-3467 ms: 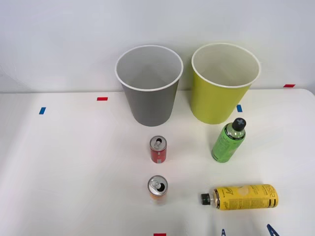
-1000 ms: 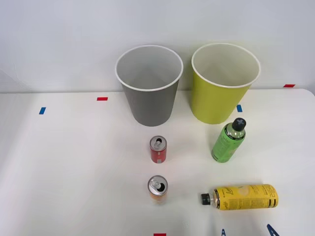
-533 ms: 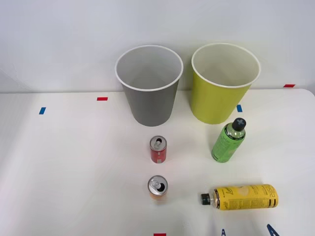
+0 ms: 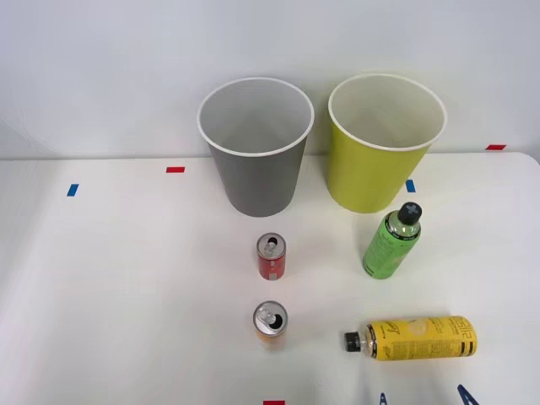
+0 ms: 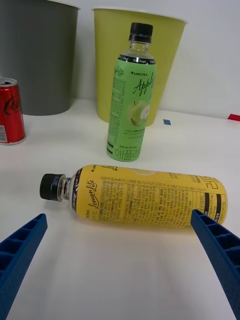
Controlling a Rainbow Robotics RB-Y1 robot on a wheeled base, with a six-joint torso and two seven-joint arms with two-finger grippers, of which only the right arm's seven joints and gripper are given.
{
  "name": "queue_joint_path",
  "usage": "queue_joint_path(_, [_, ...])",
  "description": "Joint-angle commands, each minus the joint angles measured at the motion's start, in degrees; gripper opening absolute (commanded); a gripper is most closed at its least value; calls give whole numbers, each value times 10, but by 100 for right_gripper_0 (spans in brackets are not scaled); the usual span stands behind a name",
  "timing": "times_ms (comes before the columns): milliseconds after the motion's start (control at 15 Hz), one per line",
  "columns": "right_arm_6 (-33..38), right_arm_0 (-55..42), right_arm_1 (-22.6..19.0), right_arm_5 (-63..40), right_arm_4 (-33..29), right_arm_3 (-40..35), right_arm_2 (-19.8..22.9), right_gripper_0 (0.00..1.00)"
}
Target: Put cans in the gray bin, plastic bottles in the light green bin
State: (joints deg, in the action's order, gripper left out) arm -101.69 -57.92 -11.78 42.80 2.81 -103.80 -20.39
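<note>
At the table's [image 4: 126,295] near edge, toward its right corner, your right gripper [image 5: 120,260] has its blue fingers [image 5: 220,250] spread wide, tips just short of the yellow bottle [image 4: 419,337]. That bottle lies on its side across the gap between them, black cap pointing left. Left of it, near the middle of the near edge, the orange can [image 4: 271,321] stands upright. Farther in you see the red can [image 4: 271,256], upright, with the green bottle [image 4: 391,241] standing to its right. Along the far edge stand the gray bin [image 4: 256,148], behind the cans, and the green bin [image 4: 385,143] beside it, just behind the green bottle.
</note>
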Motion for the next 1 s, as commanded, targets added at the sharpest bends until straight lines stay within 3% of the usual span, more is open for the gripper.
queue_joint_path(67, [0, 0, 0, 0, 0, 0, 0, 100])
queue_joint_path(400, [-3, 17, -6, 11, -8, 24, 9, 100])
queue_joint_path(600, [0, 18, -42, 70, -7, 17, 27, 100])
queue_joint_path(733, [-3, 22, -83, 70, -12, -5, 46, 100])
queue_joint_path(1000, [8, 46, -207, 44, -11, -33, 59, 100])
